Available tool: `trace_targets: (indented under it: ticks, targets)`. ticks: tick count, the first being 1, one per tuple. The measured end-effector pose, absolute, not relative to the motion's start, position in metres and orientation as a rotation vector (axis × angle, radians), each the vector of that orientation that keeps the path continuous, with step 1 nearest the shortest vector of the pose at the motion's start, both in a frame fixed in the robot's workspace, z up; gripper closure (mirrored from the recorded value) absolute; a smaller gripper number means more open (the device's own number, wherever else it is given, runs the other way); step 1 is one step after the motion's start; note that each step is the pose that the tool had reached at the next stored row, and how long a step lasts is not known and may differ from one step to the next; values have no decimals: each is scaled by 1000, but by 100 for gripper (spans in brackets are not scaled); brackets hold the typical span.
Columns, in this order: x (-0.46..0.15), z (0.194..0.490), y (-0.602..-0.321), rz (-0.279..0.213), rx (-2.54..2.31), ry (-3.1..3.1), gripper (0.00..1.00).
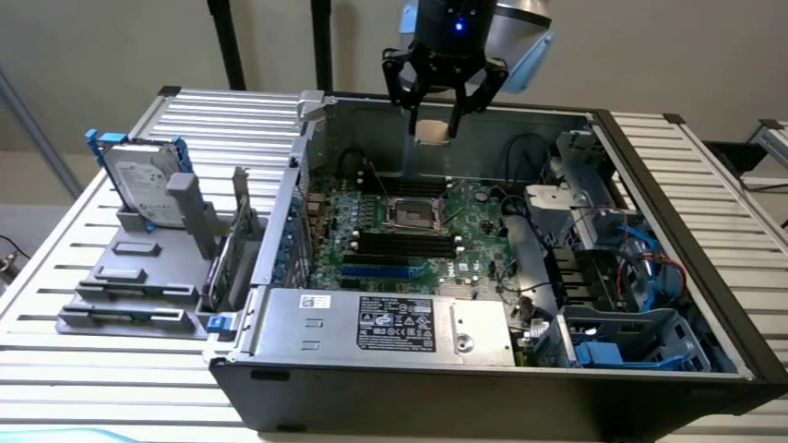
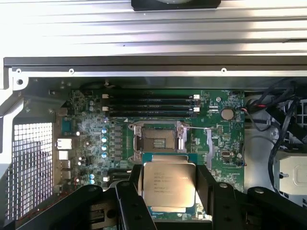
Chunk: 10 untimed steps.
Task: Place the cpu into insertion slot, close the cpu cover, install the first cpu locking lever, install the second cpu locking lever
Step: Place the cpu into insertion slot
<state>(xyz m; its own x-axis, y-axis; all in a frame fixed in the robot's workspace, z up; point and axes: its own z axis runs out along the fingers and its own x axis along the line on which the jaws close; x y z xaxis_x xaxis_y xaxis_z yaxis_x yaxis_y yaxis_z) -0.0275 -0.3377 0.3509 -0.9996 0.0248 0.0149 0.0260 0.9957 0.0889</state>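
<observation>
My gripper [image 1: 434,125] hangs above the back of the open computer case, shut on the cpu [image 1: 431,132], a small pale square chip held flat between the black fingers [image 2: 135,188]. In the wrist view the cpu [image 2: 169,184] shows its silvery printed face, with the gripper [image 2: 169,178] around it. The insertion slot [image 1: 412,214] lies lower down on the green board, a dark square with a metal rim, uncovered [image 2: 154,141]. The silvery cpu cover [image 2: 181,138] appears raised at one side of the slot.
The case [image 1: 640,166] walls ring the board. Black memory slots [image 1: 397,247] lie by the socket, and a power supply [image 1: 382,323] sits at the front. Blue cables and drive bays [image 1: 628,277] fill the exterior view's right. A hard drive [image 1: 138,180] stands on the slatted table at the left.
</observation>
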Motion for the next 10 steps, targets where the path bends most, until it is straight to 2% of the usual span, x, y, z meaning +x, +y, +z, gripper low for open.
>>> trace_targets:
  ticks: [10]
  targets:
    - [-28, 343, -331, -141, -168, -3125, 45]
